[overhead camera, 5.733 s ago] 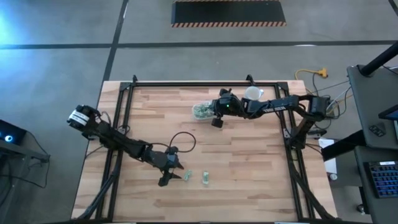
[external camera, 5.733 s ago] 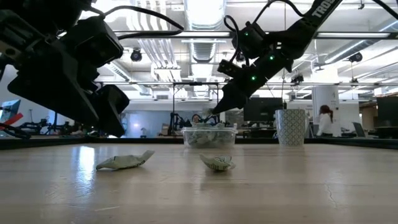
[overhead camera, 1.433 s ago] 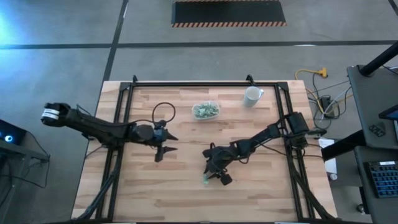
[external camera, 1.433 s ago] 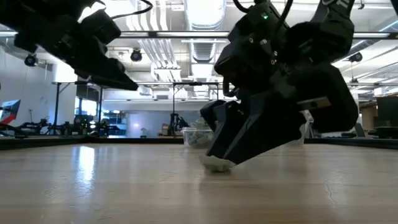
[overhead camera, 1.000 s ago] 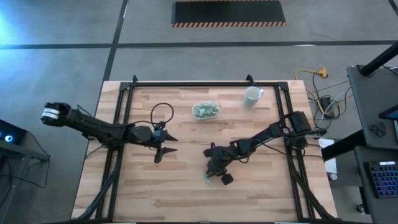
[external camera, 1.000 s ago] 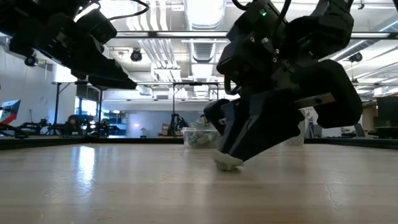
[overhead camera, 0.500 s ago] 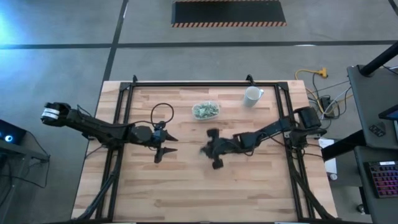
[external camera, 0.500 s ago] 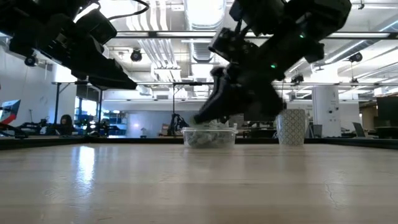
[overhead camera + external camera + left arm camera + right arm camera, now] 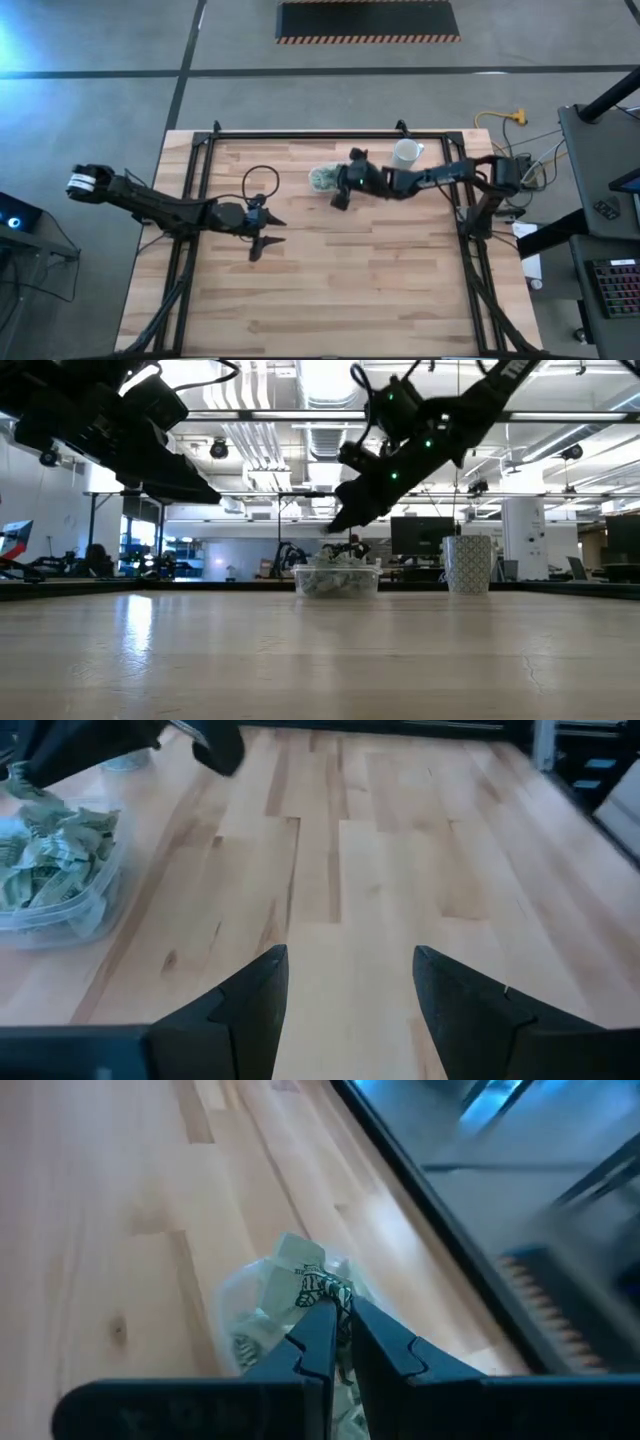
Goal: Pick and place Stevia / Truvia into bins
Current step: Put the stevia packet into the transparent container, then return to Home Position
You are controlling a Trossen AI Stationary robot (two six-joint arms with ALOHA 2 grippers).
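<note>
The bin (image 9: 322,178), a small clear container heaped with green-and-white Stevia packets (image 9: 45,860), stands on the table at the far middle. My right gripper (image 9: 336,199) hangs just beside and above it (image 9: 332,523), shut on one packet (image 9: 318,1288). The bin (image 9: 262,1330) shows right behind its fingertips (image 9: 340,1312). My left gripper (image 9: 266,238) waits open above the table's left middle, with nothing between its fingers (image 9: 350,970). My right gripper pinches a crumpled green-and-white packet (image 9: 320,1292) between its two fingertips. The fingers slant down toward the bin, coming from the table's right. The packet is lifted clear of the table and sticks out just beyond the tips, over the bin's near side.
A white patterned cup (image 9: 405,153) stands at the far right of the bin (image 9: 337,580), seen too in the low view (image 9: 467,565). A black metal frame (image 9: 300,135) runs round the table's edges. Bare wood (image 9: 330,290) lies across the near half.
My right gripper has risen from the table's near middle, taking the packet off the wood, and has swung toward the far edge to the bin. It has tipped from pointing steeply down to a shallow slant. No packet lies on the near wood now.
</note>
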